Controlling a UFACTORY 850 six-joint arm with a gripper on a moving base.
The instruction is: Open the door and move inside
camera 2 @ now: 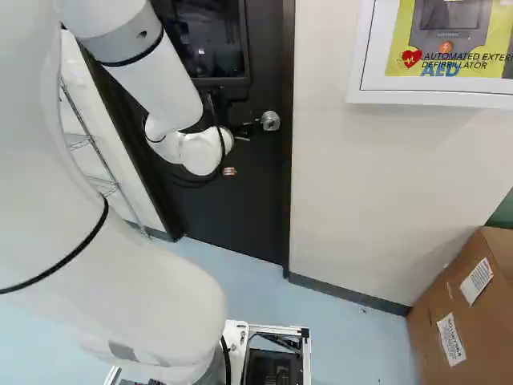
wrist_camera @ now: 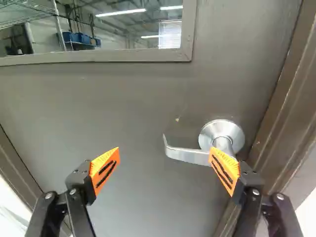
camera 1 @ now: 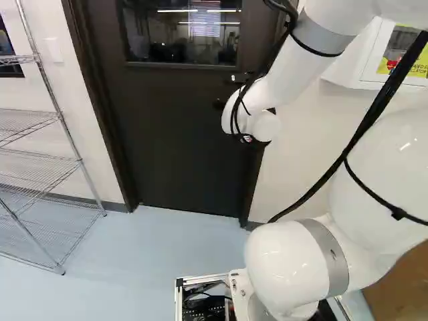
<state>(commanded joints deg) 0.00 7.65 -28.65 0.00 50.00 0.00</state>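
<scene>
The dark brown flat door with a framed window stands closed in its dark brown frame, straight ahead of the base. Its silver lever handle sits near the frame's upright edge, on a round silver rose.

The black gripper with 2 orange pads is released, its 2 fingers spread wide and nothing grasped. In the wrist view the lever lies ahead of the gap, its free end between the 2 fingers. The finger nearer the frame overlaps the lever's root; whether they touch, I cannot tell. The other finger stands apart from the lever, with bare door behind it. The white arm reaches forward to the door's handle side.

Pale blue floor runs from the base to the foot of the door. At the left of the left base view, a silver wire shelf rack stands beside the doorway, its nearest post on the floor just short of the frame. On the handle side, off-white wall with a dark grey baseboard leads from the frame to a brown cardboard box at the lower right of the right base view. Above hangs a white wall cabinet with a yellow panel.
</scene>
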